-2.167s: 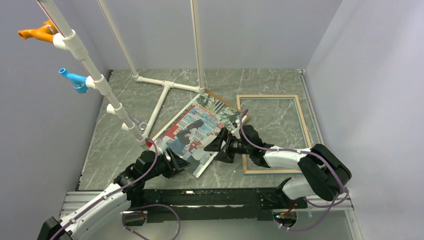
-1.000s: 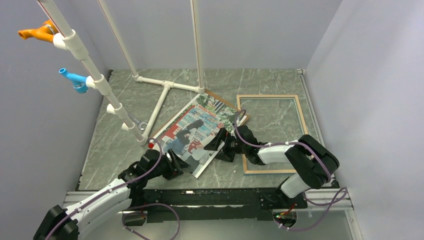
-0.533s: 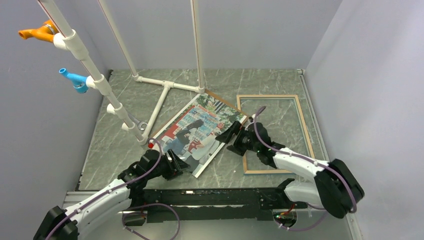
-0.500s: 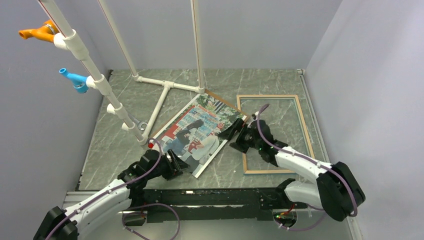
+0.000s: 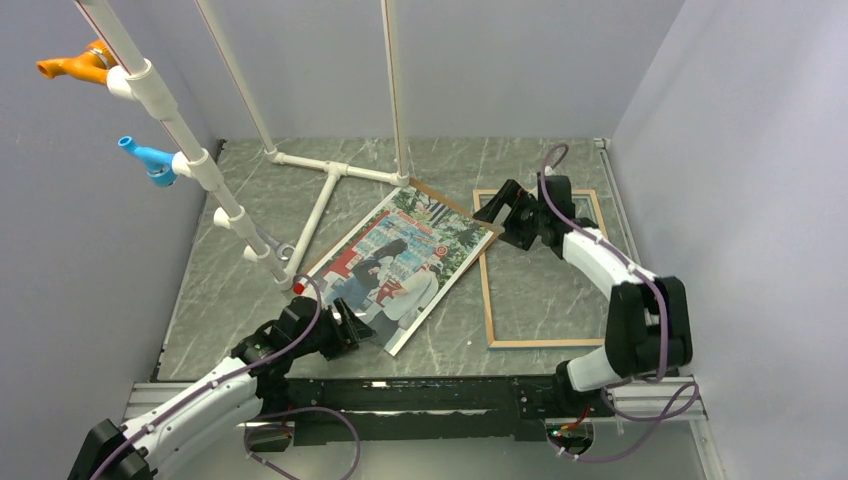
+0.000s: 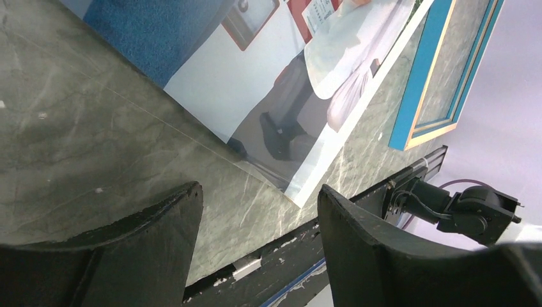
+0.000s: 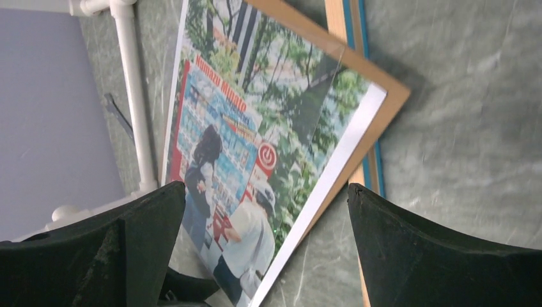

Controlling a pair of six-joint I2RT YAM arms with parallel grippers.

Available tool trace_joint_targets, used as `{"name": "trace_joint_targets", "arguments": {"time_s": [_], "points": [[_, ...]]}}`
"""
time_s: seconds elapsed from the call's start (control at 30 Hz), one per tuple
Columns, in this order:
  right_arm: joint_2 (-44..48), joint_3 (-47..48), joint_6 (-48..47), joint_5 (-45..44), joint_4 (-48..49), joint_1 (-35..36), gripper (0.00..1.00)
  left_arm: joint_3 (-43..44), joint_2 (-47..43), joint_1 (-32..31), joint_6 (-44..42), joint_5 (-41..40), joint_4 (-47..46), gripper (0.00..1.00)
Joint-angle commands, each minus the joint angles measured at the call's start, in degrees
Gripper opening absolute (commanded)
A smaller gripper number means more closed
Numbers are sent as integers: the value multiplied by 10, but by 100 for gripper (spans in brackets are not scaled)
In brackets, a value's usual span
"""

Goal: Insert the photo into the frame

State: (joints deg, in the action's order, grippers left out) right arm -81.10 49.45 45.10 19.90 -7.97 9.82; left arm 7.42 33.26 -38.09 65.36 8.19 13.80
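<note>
The photo (image 5: 400,265) lies face up in the middle of the worktop (image 5: 560,160), skewed, with one corner pointing at the near edge. It rests on a brown board (image 5: 445,201), whose far corner pokes out and overlaps the left rail of the frame (image 5: 545,343). The frame lies flat toward the right edge, wood face up, with only worktop showing through its opening, so the photo is not yet in it.

The left end effector (image 5: 345,330) sits low at the photo's near corner, jaws apart and empty. The corner is just ahead of its fingers (image 6: 147,236), so it is probably lined up to pinch or nudge that corner.

The right end effector (image 5: 497,217) hovers over the frame's far left corner, spread wide and holding nothing. It is likely placed to catch the photo's far corner, where the board lifts it.
</note>
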Motion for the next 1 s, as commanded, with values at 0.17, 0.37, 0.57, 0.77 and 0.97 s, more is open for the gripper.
{"name": "trace_joint_targets", "arguments": {"time_s": [0.17,0.37,0.57,0.77,0.97], "points": [[-167,148,-58,83,-19,-47,99,8,21,0,-22,-10,10,71],[-266,234,-53,129,-18,-51,97,9,45,0,-28,-6,-5,71],[-313,266,-47,147,-5,-48,93,18,66,-1,-37,-5,-8,71],[-340,285,-58,132,-23,-38,90,19,76,0,-40,0,-15,71],[-353,296,-63,136,-21,-24,88,18,74,0,-40,-1,-15,72]]}}
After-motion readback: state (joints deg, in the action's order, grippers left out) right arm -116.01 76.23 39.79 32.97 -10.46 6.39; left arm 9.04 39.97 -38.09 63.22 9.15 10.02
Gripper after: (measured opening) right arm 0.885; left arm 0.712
